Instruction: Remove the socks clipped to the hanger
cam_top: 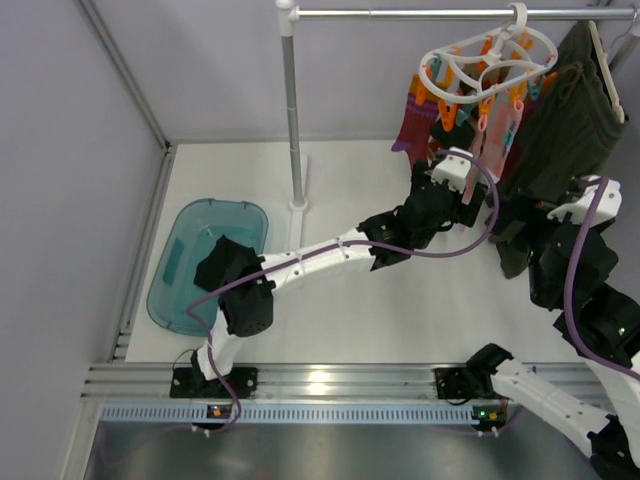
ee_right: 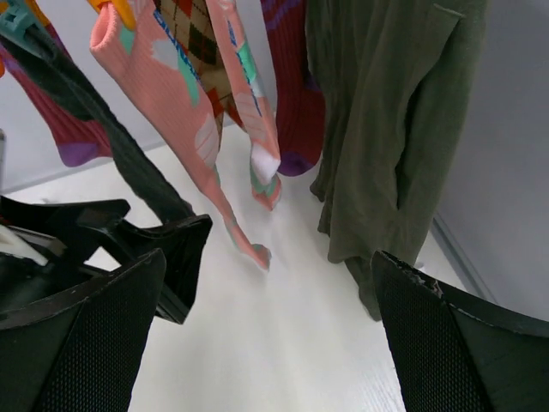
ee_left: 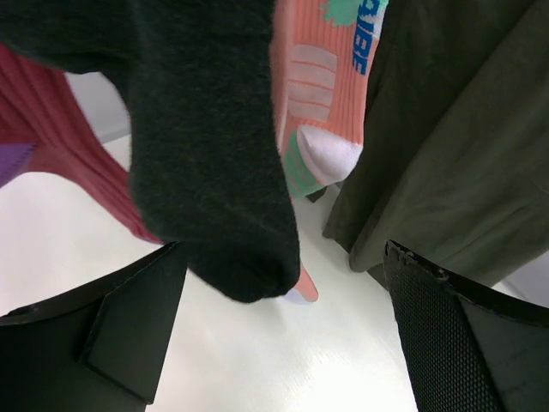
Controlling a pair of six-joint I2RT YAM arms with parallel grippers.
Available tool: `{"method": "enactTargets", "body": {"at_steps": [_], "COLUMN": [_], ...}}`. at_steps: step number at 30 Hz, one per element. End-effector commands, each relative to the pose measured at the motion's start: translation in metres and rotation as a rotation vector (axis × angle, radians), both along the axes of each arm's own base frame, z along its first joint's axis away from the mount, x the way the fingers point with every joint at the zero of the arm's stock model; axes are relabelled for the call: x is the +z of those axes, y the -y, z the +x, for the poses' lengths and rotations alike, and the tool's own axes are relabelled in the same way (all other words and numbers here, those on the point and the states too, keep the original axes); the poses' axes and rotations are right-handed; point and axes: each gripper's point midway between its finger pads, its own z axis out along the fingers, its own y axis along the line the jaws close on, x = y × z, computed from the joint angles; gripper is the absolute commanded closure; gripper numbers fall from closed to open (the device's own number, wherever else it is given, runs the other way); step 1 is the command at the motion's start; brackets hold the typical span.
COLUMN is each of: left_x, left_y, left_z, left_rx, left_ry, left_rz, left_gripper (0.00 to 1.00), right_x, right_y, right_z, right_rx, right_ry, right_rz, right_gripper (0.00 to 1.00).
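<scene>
My left gripper (ee_left: 283,339) has its 2 fingers spread wide with nothing between them. It is raised under the socks, and the toe of the black sock (ee_left: 206,163) hangs just above the gap, nearer my left finger; I cannot tell whether it touches. Behind it hangs a pink sock (ee_left: 322,94) with a white toe and blue lettering, and a maroon sock (ee_left: 60,137) hangs to its left. My right gripper (ee_right: 270,343) is likewise wide open and empty, facing the same cluster from beside the dark olive garment (ee_right: 386,129). From there I also see an orange-brown argyle sock (ee_right: 193,30) behind the pink one. The socks are all clipped to the white oval hanger (cam_top: 470,58) by its orange and teal pegs (cam_top: 447,102). Its hook sits on the metal rail (cam_top: 400,13) above the far right of the table (cam_top: 400,320). A teal tub (cam_top: 205,262) sits on the table's left side, well apart from the socks.
</scene>
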Motion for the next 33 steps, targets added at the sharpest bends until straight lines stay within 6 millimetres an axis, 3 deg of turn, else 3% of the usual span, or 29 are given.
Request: {"method": "enactTargets", "body": {"at_steps": [1,3,4,6,7,8,10,11,12,13,16,17,18,19,20,21,22,23,25,26,31,33], "left_x": [0.022,0.027,0.014,0.015,0.014,0.009,0.009,0.018,0.008,0.012,0.011,-0.002,0.014,0.014,0.001,0.013,0.011,0.003,0.006,0.004,0.005,0.001], "left_y": [0.014,0.008,0.010,0.004,0.004,0.002,-0.008,-0.014,-0.018,-0.020,-0.033,-0.033,-0.042,-0.044,-0.044,-0.053,-0.055,-0.055,-0.060,-0.060,-0.068,-0.071], "left_z": [0.008,0.022,0.028,0.042,0.045,0.050,0.057,0.057,0.056,0.054,0.044,0.038,0.033,0.028,0.023,0.022,0.020,0.017,0.016,0.016,0.014,0.013], "left_rx": [0.004,0.106,0.126,0.193,0.203,0.216,0.250,0.260,0.261,0.255,0.230,0.195,0.180,0.154,0.110,0.104,0.094,0.073,0.074,0.073,0.088,0.095], "left_ry": [0.049,0.072,0.081,0.096,0.100,0.099,0.094,0.095,0.086,0.089,0.076,0.064,0.069,0.055,0.044,0.046,0.045,0.038,0.040,0.038,0.032,0.027], "left_rz": [-0.070,-0.072,-0.032,-0.032,-0.024,-0.017,-0.020,-0.039,-0.019,-0.041,-0.060,-0.051,-0.090,-0.119,-0.124,-0.161,-0.169,-0.158,-0.171,-0.166,-0.171,-0.167], "left_gripper": [0.01,0.02,0.03,0.17,0.26,0.46,0.63,0.72,0.91,0.97,1.00,1.00,1.00,1.00,1.00,1.00,1.00,1.00,1.00,1.00,1.00,1.00], "right_x": [0.003,0.003,0.001,0.000,-0.002,-0.002,-0.002,-0.001,0.002,0.008,0.023,0.028,0.033,0.043,0.047,0.049,0.059,0.056,0.066,0.061,0.085,0.083], "right_y": [0.010,0.006,0.000,-0.003,-0.005,-0.005,-0.006,-0.006,-0.007,-0.010,-0.024,-0.029,-0.034,-0.044,-0.053,-0.059,-0.069,-0.078,-0.090,-0.099,-0.108,-0.116], "right_z": [-0.004,-0.003,-0.001,-0.001,0.000,0.000,0.001,0.001,0.001,0.001,0.003,0.006,0.007,0.007,0.012,0.015,0.015,0.027,0.036,0.049,0.074,0.088], "right_rx": [-0.040,-0.013,0.016,0.038,0.049,0.048,0.053,0.056,0.062,0.081,0.158,0.178,0.204,0.265,0.293,0.318,0.369,0.379,0.411,0.414,0.391,0.397], "right_ry": [-0.014,-0.006,-0.010,-0.012,-0.016,-0.019,-0.021,-0.019,-0.012,0.006,0.034,0.042,0.049,0.070,0.071,0.064,0.079,0.051,0.053,0.022,0.040,0.016], "right_rz": [-0.033,-0.025,-0.024,-0.022,-0.026,-0.032,-0.039,-0.039,-0.040,-0.028,-0.013,-0.008,-0.007,0.003,0.005,-0.001,0.004,-0.014,-0.031,-0.048,-0.076,-0.095], "right_gripper": [0.01,0.01,0.01,0.00,0.01,0.01,0.00,0.01,0.01,0.00,0.01,0.02,0.03,0.04,0.06,0.07,0.07,0.09,0.10,0.11,0.21,0.25]}}
